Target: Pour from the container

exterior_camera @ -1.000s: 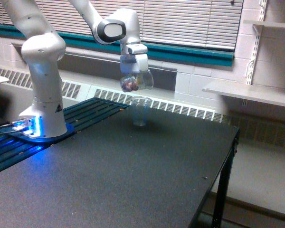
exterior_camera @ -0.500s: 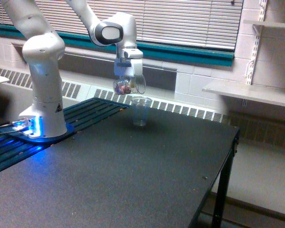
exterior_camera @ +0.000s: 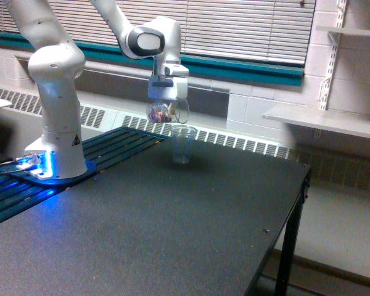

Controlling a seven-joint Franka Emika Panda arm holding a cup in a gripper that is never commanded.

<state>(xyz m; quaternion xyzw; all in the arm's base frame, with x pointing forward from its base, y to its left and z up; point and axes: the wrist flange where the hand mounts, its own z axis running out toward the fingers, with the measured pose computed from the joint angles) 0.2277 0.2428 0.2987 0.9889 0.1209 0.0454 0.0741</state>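
Above centre of the frame, the pincer is clenched on the cup, which holds dark bits and hangs just above and left of the tall cup on the bench.

The desk has a dark, matt, finely speckled top. The container and the taller cup look like thin clear plastic. The arm has a smooth, glossy white plastic shell.
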